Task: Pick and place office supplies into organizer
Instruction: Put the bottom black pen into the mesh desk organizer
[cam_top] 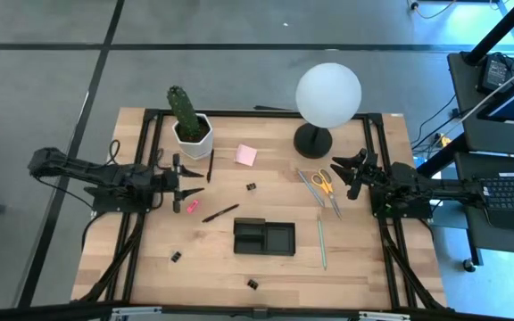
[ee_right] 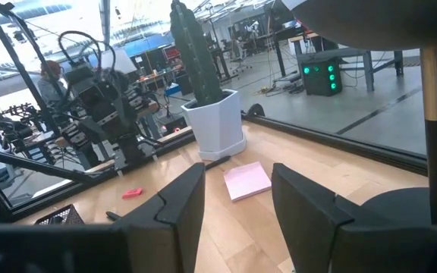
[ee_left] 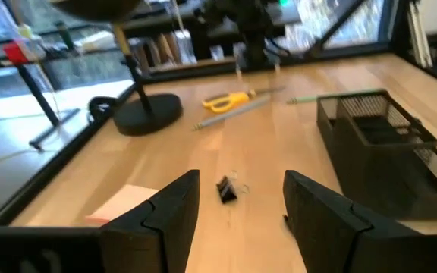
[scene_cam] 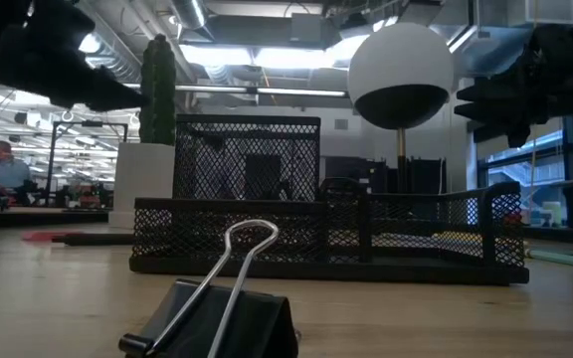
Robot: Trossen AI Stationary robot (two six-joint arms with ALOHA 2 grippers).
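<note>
The black mesh organizer (cam_top: 264,237) stands on the table near the front middle. Around it lie a pink sticky-note pad (cam_top: 245,155), yellow-handled scissors (cam_top: 322,181), two black pens (cam_top: 220,213), a green pencil (cam_top: 321,242), a pink-red eraser (cam_top: 188,206) and small black binder clips (cam_top: 251,186). My left gripper (cam_top: 188,183) hovers open at the table's left, above the eraser; in its wrist view (ee_left: 241,216) a binder clip (ee_left: 228,188) lies ahead of it. My right gripper (cam_top: 344,174) hovers open at the right, beside the scissors, with nothing between its fingers (ee_right: 237,205).
A potted cactus (cam_top: 188,120) stands at the far left and a white globe lamp (cam_top: 327,94) on a round black base (cam_top: 312,139) at the far right. One binder clip (scene_cam: 217,318) lies close to the front edge. A person (scene_cam: 3,169) sits in the room beyond.
</note>
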